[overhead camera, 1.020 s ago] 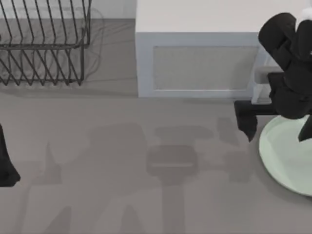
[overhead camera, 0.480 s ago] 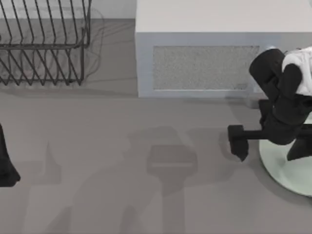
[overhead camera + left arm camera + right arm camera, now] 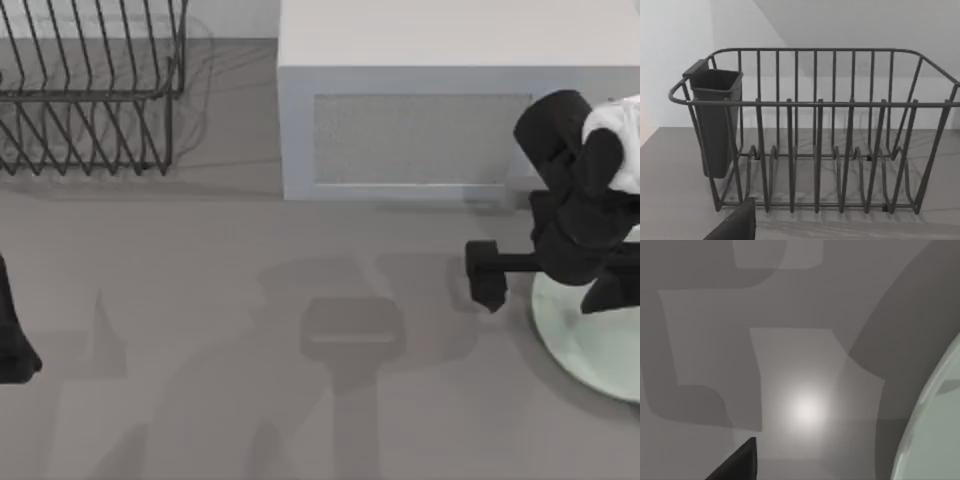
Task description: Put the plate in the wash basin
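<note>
At the right edge of the bench [image 3: 200, 280] lies the plate [image 3: 585, 335], flat on the grey surface and partly cut off by the frame, just in front of the microwave [image 3: 410, 130]. Just left of its rim hangs the right tool [image 3: 550, 280], over bare bench; the fingers stand spread wide, not yet straddling the rim and holding nothing.

Judging by its look, the plate is stiff, glossy and likely slippery, and it would chip if dropped. It lies flat, so the sensible hold is on the shallow raised rim, one finger outside and one inside, squeezed firmly so that it cannot swing as it lifts.

The bench is smooth, matte and uniformly grey, crossed by soft shadows of the arms. A black wire dish rack [image 3: 815, 130] with a dark cutlery cup [image 3: 715, 120] stands at the far left, against a plain pale wall [image 3: 675, 60]. The left arm sits parked at the left edge, facing that rack; whether its tool is spread or closed I cannot tell.
</note>
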